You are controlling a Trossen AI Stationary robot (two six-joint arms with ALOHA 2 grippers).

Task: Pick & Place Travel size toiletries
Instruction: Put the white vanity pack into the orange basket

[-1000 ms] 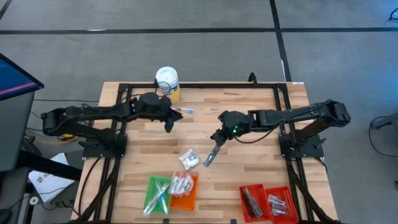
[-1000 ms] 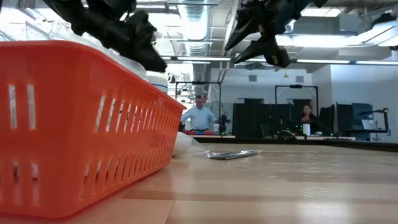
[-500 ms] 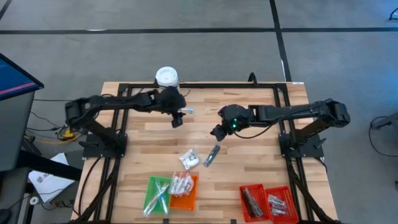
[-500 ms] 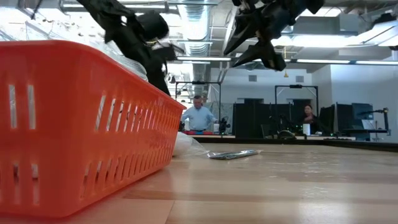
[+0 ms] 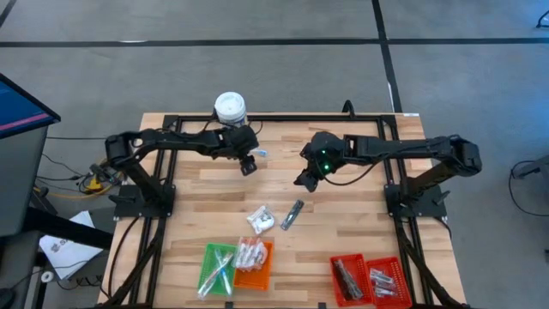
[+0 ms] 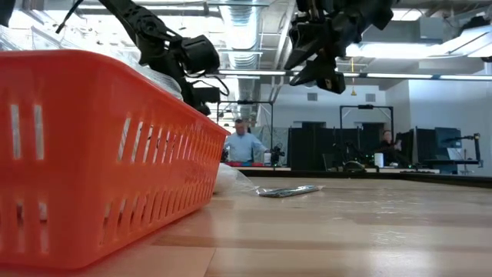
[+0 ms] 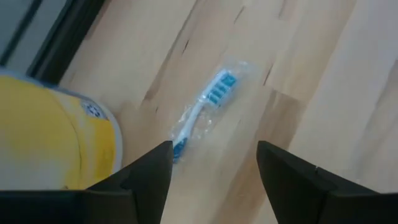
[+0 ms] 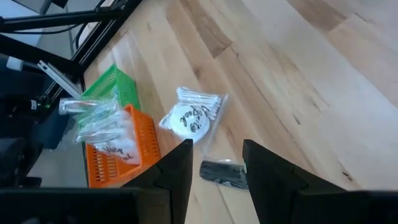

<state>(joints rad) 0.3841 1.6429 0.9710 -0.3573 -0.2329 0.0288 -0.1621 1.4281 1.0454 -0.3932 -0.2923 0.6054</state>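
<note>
L claw [image 7: 214, 163] spread above clear-wrapped toothbrush [image 7: 204, 109], R claw [image 8: 216, 163] parted, empty, wood-plank table [image 5: 343, 223]

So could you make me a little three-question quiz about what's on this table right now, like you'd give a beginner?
1. True or false: the left gripper is holding the wrapped toothbrush.
2. Which tray sits directly beside the orange tray: A) green, B) red, C) blue?
3. Fill in: the yellow-labelled tub has a ____ lid.

Key:
1. False. Its fingers stand open above the toothbrush, which lies on the wooden table next to the tub.
2. A. The green tray touches its side; the red trays sit apart, nearer the right gripper.
3. White.
</note>
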